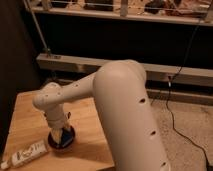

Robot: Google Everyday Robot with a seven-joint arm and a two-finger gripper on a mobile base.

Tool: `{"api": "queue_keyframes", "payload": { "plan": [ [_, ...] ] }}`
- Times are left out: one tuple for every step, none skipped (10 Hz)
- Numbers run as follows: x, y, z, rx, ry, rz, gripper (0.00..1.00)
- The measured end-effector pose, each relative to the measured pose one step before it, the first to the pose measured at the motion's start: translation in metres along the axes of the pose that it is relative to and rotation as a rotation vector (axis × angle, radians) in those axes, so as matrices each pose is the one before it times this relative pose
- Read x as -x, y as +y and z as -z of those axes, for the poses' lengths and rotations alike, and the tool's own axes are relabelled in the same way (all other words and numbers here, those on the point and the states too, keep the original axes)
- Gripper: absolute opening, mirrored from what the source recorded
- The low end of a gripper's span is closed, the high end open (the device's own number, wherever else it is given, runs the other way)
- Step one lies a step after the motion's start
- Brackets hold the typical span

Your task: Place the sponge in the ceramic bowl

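Observation:
The ceramic bowl (52,141) sits near the front left of the wooden table (87,137) as a small dark round shape with a reddish rim. My gripper (59,134) points straight down into it, at the end of the pale wrist. A dark blue patch, the sponge (67,138), shows inside the bowl right beside the gripper's tip. Whether the gripper touches or holds the sponge is hidden by the wrist.
A black-and-white rectangular bar (25,154) lies at the table's front left corner, just left of the bowl. My large pale arm (127,110) crosses the right of the view. Behind the table stand a dark wall, a ledge and a hanging cable (172,80).

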Motion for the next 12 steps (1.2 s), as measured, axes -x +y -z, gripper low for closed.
{"api": "queue_keyframes", "payload": {
  "plan": [
    [0.00204,-0.00112,-0.00096,0.00002,0.00504,-0.00025,0.80],
    [0.00092,-0.00184,-0.00086,-0.00175,0.00627,-0.00160,0.80],
    [0.00010,-0.00122,-0.00017,-0.00072,0.00307,-0.00225,0.80],
    [0.00001,-0.00135,-0.00034,-0.00108,0.00328,-0.00207,0.80],
    [0.00036,-0.00117,0.00033,-0.00016,0.00164,-0.00182,0.80],
    [-0.00019,-0.00113,0.00076,-0.00005,0.00190,-0.00074,0.80],
    [-0.00013,-0.00031,0.00080,0.00146,0.00274,0.00227,0.80],
    [0.00032,0.00015,0.00293,0.00497,0.00221,0.00552,0.80],
    [0.00168,-0.00002,0.00626,0.00447,-0.00431,0.00506,0.80],
    [0.00160,-0.00185,0.00776,0.00454,-0.00809,0.00004,0.80],
    [0.00342,0.00006,0.01389,0.01058,-0.01476,-0.00022,0.80],
    [0.00197,-0.00046,0.00991,0.00881,-0.01225,-0.00432,0.80]
  ]
}}
